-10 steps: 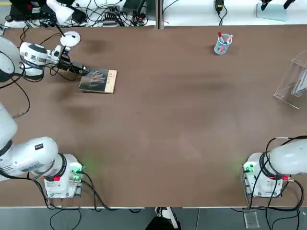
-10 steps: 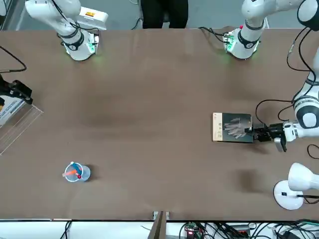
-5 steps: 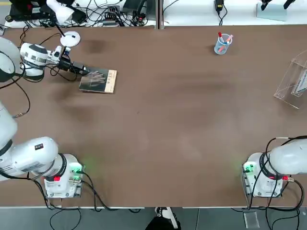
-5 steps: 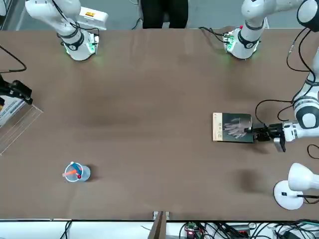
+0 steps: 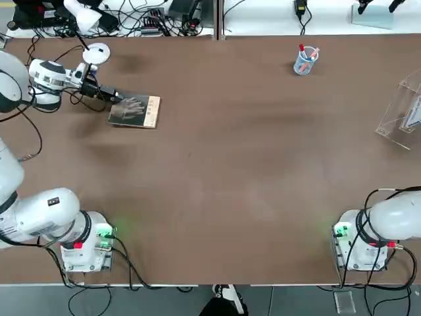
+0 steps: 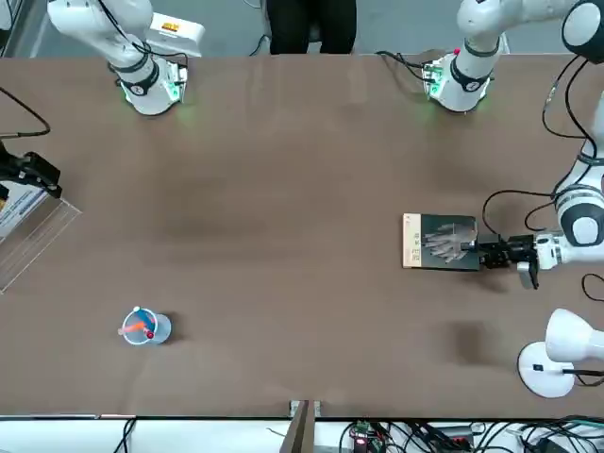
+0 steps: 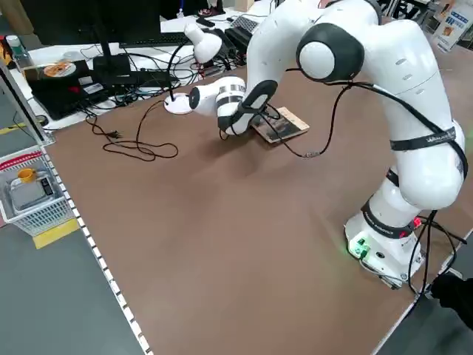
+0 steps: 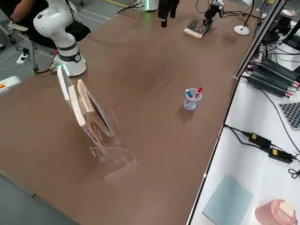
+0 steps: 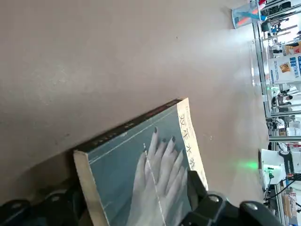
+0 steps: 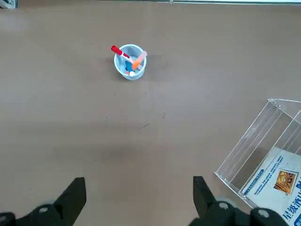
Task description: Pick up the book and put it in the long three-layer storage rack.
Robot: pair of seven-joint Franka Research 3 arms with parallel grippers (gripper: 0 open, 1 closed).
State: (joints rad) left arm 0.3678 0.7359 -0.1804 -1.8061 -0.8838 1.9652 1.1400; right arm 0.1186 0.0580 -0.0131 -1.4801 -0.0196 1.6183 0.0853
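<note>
The book [image 5: 135,111] lies flat on the brown table [image 5: 230,171], close to the white lamp [image 5: 92,39] at the far left corner. Its dark cover with the pale hand faces up, and the tan strip is on the side away from the lamp.

The left gripper [image 5: 116,97] is low at the book's edge on the lamp side. In the left wrist view, one black finger [image 9: 200,190] sits over the cover and the other is down by the book's open page side, so the fingers are spread apart with the book's [image 9: 141,165] edge between them. I cannot tell if they press on it yet. The book looks flat on the table.

The long three-layer storage rack [image 5: 402,113] is clear plastic and stands far from the book, at the right edge of the table. Some flat things already lean inside the rack [image 8: 91,124]. A small clear pen cup [image 5: 305,60] with a red pen stands between the book and the rack, nearer the rack, by the far edge.

The right gripper [image 10: 136,195] hangs high, well apart from the book, with its fingers spread wide and nothing in them. The pen cup [image 10: 130,61] and the rack [image 10: 263,155] lie below it
</note>
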